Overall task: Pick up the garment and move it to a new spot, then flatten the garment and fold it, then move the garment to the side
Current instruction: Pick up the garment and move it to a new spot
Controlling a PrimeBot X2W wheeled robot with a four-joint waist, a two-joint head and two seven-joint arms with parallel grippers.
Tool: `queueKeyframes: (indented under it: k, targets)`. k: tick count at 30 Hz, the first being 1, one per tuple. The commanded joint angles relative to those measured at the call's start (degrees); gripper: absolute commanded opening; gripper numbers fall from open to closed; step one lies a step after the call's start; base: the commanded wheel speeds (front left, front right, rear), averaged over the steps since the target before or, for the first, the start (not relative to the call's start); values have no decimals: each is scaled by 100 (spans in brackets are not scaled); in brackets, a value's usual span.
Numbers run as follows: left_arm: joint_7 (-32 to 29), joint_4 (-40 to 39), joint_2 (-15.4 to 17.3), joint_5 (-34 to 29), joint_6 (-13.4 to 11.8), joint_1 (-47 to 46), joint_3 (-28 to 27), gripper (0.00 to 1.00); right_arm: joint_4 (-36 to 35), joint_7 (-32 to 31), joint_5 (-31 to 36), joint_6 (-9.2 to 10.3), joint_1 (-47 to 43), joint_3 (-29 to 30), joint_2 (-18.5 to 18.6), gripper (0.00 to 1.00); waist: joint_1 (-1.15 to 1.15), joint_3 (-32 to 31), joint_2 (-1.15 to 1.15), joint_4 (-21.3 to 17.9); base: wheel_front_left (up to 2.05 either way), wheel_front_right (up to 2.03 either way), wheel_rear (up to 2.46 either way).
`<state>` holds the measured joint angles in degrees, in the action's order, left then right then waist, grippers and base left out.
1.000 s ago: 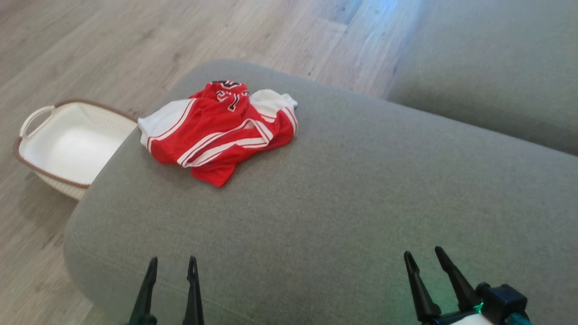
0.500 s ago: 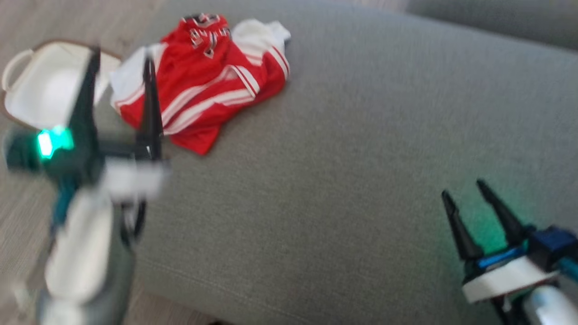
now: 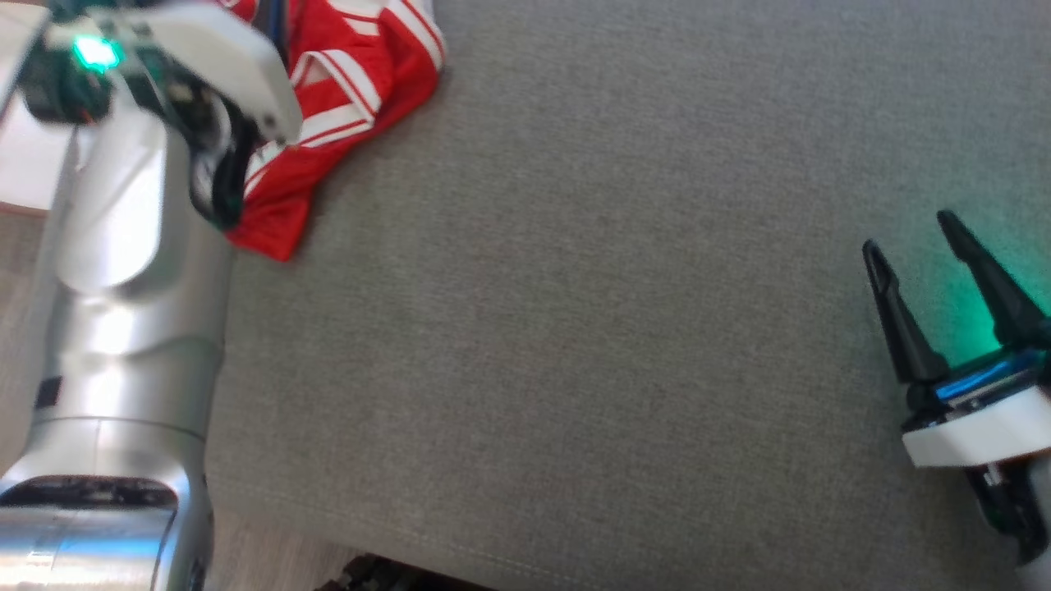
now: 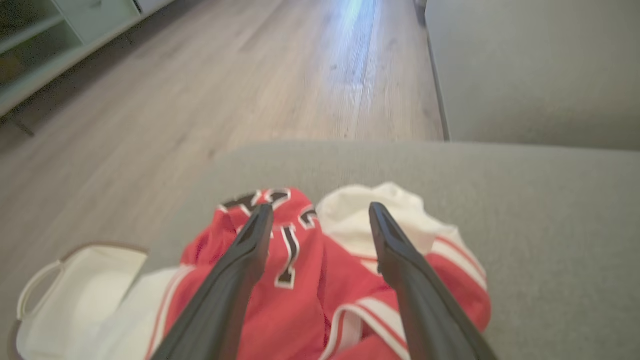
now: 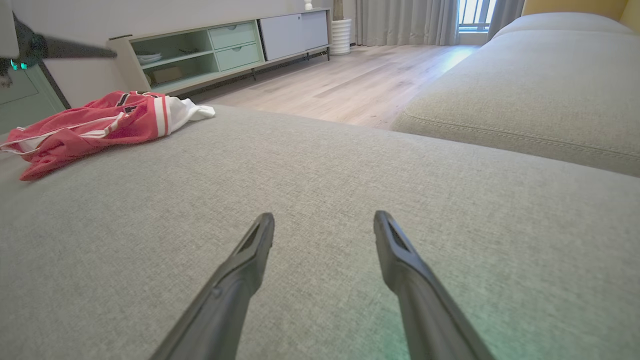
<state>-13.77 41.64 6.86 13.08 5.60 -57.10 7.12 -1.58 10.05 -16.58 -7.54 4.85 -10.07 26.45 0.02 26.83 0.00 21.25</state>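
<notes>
The left gripper (image 4: 320, 207) is positioned over the crumpled red-and-white garment (image 4: 305, 285), jaws spread; the right gripper (image 5: 324, 216) is held well apart from the garment, jaws also spread.

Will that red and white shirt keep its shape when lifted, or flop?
Probably flop: the crumpled red and white sports jersey lies in soft folds, so it should drape. It looks thin, likely light. Pushed across the grey fabric sofa cushion, it would probably bunch rather than slide.
</notes>
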Motion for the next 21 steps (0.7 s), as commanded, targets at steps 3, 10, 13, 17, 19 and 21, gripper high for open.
queueKeyframes:
  k: [3, 10, 13, 17, 19, 21]
  targets:
    - [-54, 516, 198, 89, 42, -87, -144, 100, -306, -31, 2, 5, 63, 0, 93, 100, -2, 213, 0, -152, 0, 0, 0]
    - [299, 1702, 81, 219, 89, -96, -80, 100, -385, -41, 56, 5, 68, -13, -4, 100, -2, 418, 0, -247, 0, 0, 0]
    - [415, 2090, 67, 224, 98, -190, -39, 100, -397, -53, 58, 5, 116, 5, 4, 100, -2, 485, 0, -279, 0, 0, 0]
    - [625, 2446, 56, 199, 120, -306, 62, 45, -399, -45, 68, 5, 194, 32, -8, 100, -2, 521, 0, -331, 0, 0, 0]
    - [751, 2547, 53, 195, 141, -372, 125, 0, -382, -33, 68, 5, 218, 37, -18, 100, -2, 513, 0, -345, 0, 0, 0]
    - [984, 2574, 92, 168, 153, -453, 189, 0, -335, -11, 68, 5, 230, 19, -46, 100, -2, 456, 0, -362, 0, 0, 0]
